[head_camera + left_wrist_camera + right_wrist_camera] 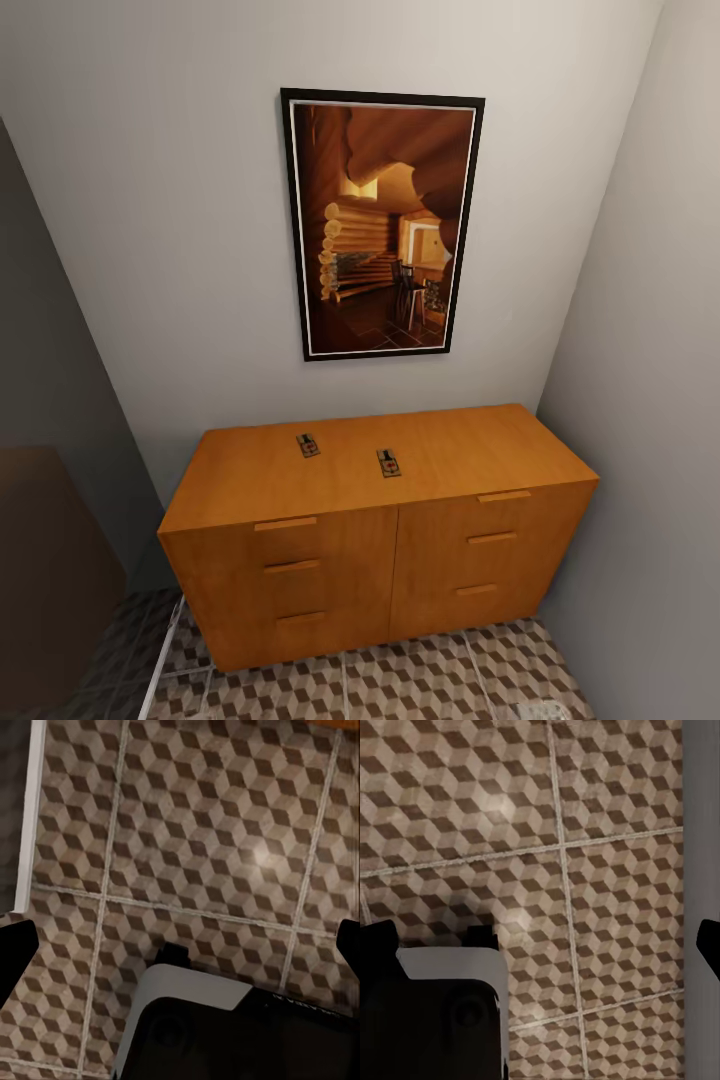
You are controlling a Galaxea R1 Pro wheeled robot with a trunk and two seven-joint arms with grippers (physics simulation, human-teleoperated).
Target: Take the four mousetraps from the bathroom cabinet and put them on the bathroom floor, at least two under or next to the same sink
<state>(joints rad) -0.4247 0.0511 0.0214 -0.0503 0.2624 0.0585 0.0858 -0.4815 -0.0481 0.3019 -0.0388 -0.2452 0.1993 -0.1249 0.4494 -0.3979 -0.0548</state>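
At the left edge of the head view a dark brown surface and a grey wall frame the scene; right of them, in the lower middle, stands the cabinet (380, 520), its drawers all closed. Two mousetraps lie on its top — one left of centre (308, 445), the other just right of it (389, 462), apart from each other and both toward the back half of the top. Above hangs a framed picture (382, 225) of a log interior. The bathroom floor (400, 690) runs along the bottom of the frame.

In the left wrist view the left gripper (180, 960) hangs over the cube-patterned tiles, its dark fingertips at the two side edges of the frame, spread wide with nothing between them. The right gripper (540, 945) in its own view looks the same: fingertips far apart, empty, over tiles beside a pale wall.

As I judge it, the task is partly along at best: two traps wait on the cabinet, neither is grasped, and where the other two are cannot be told. No sink appears here.
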